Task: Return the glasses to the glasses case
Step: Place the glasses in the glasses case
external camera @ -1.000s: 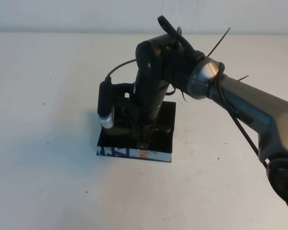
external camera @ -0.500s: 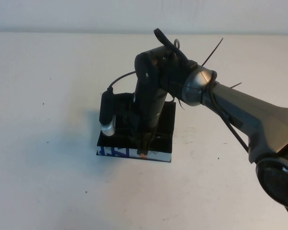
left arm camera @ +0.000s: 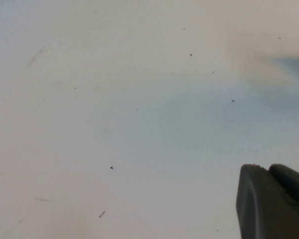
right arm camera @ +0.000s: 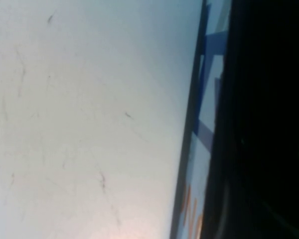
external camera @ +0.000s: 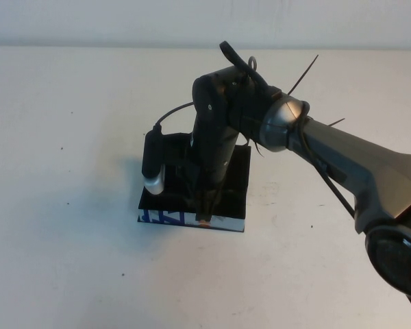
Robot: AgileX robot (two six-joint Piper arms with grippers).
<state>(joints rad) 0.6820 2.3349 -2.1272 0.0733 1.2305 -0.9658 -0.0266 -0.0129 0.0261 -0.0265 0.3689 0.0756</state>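
The glasses case (external camera: 237, 179) is a black box with a white front side printed in blue and orange, lying open at the table's middle. My right gripper (external camera: 204, 210) points straight down into the case near its front wall, and the arm covers most of the inside. The glasses are hidden from view. In the right wrist view the printed front side (right arm camera: 203, 144) runs beside the dark inside of the case. My left gripper (left arm camera: 274, 204) shows only in the left wrist view, as a dark part over bare table.
The white table (external camera: 68, 137) surrounds the case on all sides. The right arm (external camera: 342, 157) reaches in from the right. A black wrist camera with a grey tip (external camera: 153, 164) hangs over the case's left end.
The right arm has shifted slightly lower into the case over the last second. In the last half second nothing has visibly moved.
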